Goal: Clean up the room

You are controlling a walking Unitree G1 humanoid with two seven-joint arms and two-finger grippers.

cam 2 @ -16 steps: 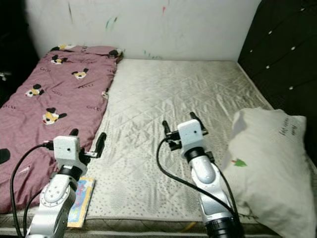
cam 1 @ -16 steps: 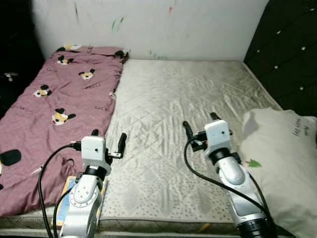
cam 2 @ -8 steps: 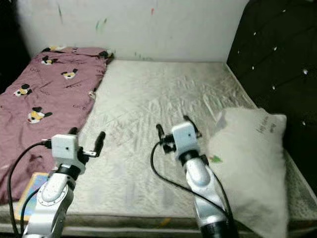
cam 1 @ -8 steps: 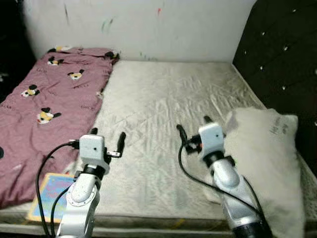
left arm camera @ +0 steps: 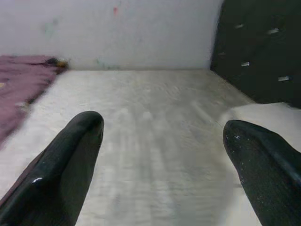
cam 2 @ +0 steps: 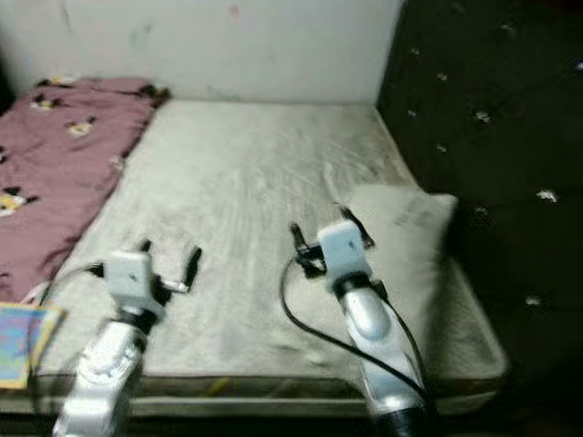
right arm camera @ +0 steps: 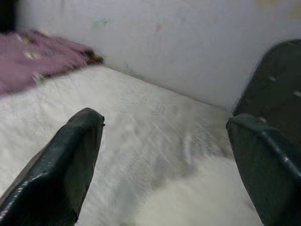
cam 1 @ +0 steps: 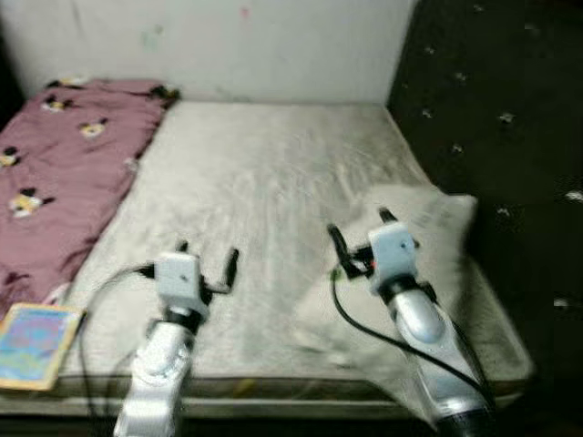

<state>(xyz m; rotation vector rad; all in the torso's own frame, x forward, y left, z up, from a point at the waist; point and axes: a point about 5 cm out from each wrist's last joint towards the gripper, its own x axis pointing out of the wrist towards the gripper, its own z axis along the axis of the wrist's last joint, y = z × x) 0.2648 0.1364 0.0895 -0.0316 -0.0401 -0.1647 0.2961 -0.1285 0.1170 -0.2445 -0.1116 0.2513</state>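
**At the foot of the bed: both pincers spread, pillow to the robot's right**

Left eye view. Over the near edge of the bare mattress point(cam 1: 264, 173) both arms are raised. The left pincer point(cam 1: 208, 264) and the right pincer point(cam 1: 360, 232) each stand with fingers parted and hold nothing. The white pillow point(cam 1: 428, 228) lies on the mattress beneath and behind the right pincer, showing on both sides of it, against the dark tufted headboard point(cam 1: 492, 118); its long axis appears to run from the near edge toward the far wall, though blur softens its outline. The right arm is clearly the nearer one, so any reach for the pillow probably falls to it. A maroon printed blanket point(cam 1: 55, 173) covers the far left of the bed, and a colourful book point(cam 1: 35, 332) lies at the near left corner.

Right eye view. The same layout; the pillow's printed face shows beyond the right pincer.

Left wrist view. Two black fingers point(left arm camera: 61, 165) stand wide apart over open mattress, the pillow off to one side.

Right wrist view. The fingers point(right arm camera: 61, 160) stand apart, the pale pillow directly below and ahead between them.

Compared with one second ago, the whole scene has slid leftward, so the head camera has swung right: more headboard, less blanket, and the pillow now sits nearer the centre.
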